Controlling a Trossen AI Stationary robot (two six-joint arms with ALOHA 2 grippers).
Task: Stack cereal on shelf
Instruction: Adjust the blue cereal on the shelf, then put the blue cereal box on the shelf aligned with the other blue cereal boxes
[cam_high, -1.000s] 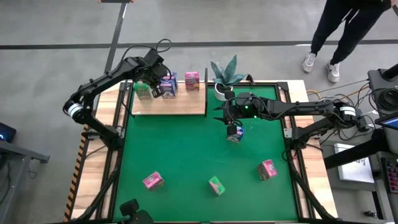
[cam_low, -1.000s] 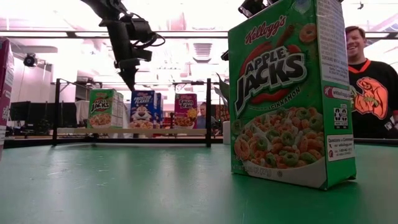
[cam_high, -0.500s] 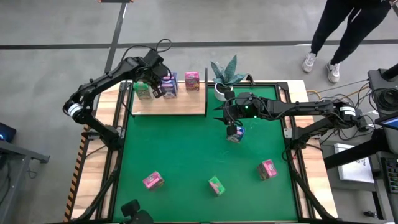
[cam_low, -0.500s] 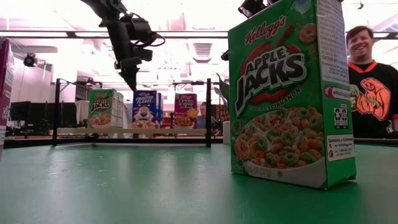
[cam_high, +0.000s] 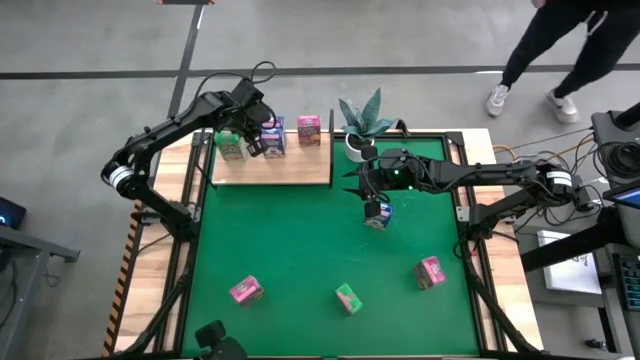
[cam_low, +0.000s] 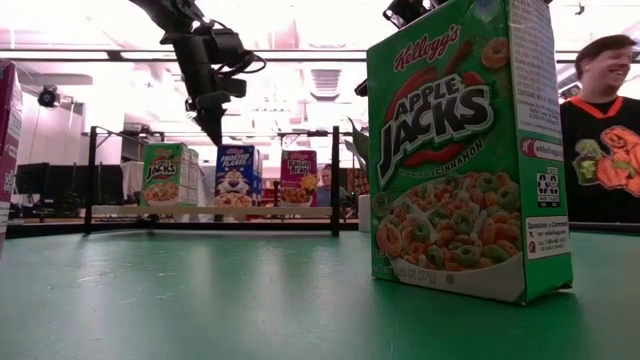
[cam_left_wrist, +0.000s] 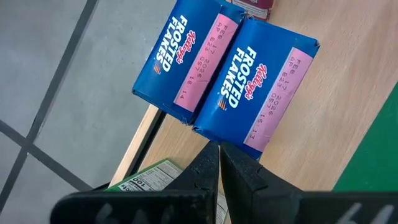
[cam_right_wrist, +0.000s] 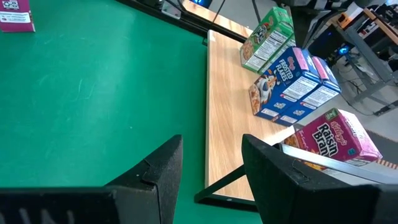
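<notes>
My right claw (cam_high: 377, 212) was empty by a blue box; left claw (cam_high: 256, 146) pinched together over shelf (cam_high: 290, 168); the front blue box there had shifted a little.

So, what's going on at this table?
Two robot arms are putting cereal boxes on a wooden shelf. Four boxes stand there; the left gripper, shut, hovers over the two blue ones. The right gripper is open mid-table by another blue box. Two pink boxes and a green one wait on the green table.
</notes>
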